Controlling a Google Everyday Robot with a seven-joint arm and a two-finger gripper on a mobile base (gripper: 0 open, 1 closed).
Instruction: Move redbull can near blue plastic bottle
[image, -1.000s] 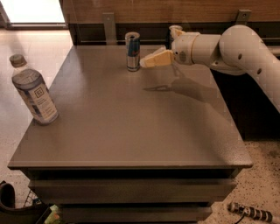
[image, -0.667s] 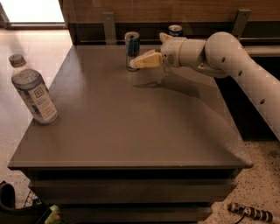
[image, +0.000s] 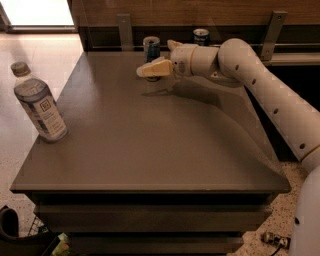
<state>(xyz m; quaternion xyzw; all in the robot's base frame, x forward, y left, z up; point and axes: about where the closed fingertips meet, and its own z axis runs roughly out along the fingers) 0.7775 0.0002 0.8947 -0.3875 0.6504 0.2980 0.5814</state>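
The redbull can (image: 151, 46), slim, blue and silver, stands upright at the far edge of the table. My gripper (image: 154, 58) is at the can and open. Its tan near finger (image: 156, 68) crosses in front of the can's lower part, and the other fingertip (image: 171, 44) shows just right of the can. I cannot tell whether the fingers touch the can. The blue plastic bottle (image: 39, 104), clear with a grey-tan cap and a white-and-blue label, stands upright at the table's left edge, far from the can.
A wider dark navy can (image: 201, 36) stands at the far edge behind my arm. The grey table (image: 150, 150) has a wooden wall with metal brackets behind it. The floor drops off to the left and front.
My arm has reached left along the far edge. The gripper went from right of the redbull can to right at it, its near finger now covering the can's base.
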